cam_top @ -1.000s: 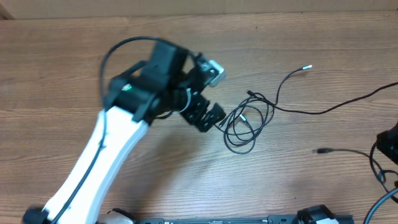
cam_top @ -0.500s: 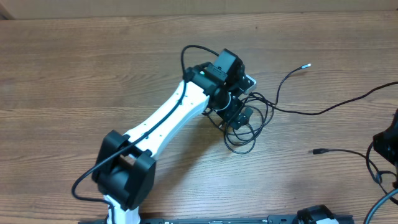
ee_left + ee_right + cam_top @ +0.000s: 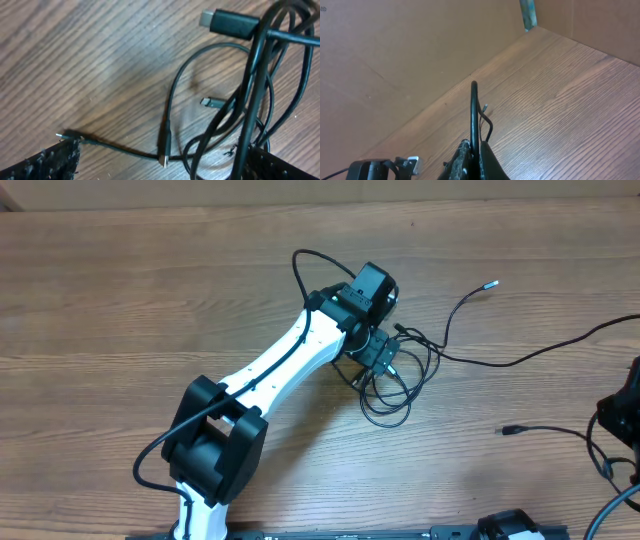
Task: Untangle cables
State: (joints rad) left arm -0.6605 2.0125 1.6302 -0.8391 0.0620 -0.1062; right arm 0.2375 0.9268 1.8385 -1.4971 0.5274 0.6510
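Observation:
The cables [image 3: 400, 380] are thin black cords, looped in a tangle at the table's centre. One strand [image 3: 520, 360] trails off to the right. My left gripper [image 3: 380, 360] is above the tangle's left edge and open. In the left wrist view its fingertips [image 3: 55, 162] straddle the loops [image 3: 250, 100], and four plug tips [image 3: 165, 150] [image 3: 212, 102] [image 3: 230, 22] show there. My right gripper [image 3: 476, 155] is shut on a black cable [image 3: 474, 110] that rises from its jaws. A loose plug end [image 3: 508, 430] lies to the right of the tangle.
The table is brown wood [image 3: 120, 300] with a cardboard wall along the back [image 3: 395, 50]. The left arm's white link [image 3: 280, 375] crosses from the front left. Thicker black robot cables [image 3: 612, 450] hang at the right edge.
The left arm swung right and came down over the tangle's left side, still open. The loose plug end on the right slid slightly left and down. The right gripper stays shut.

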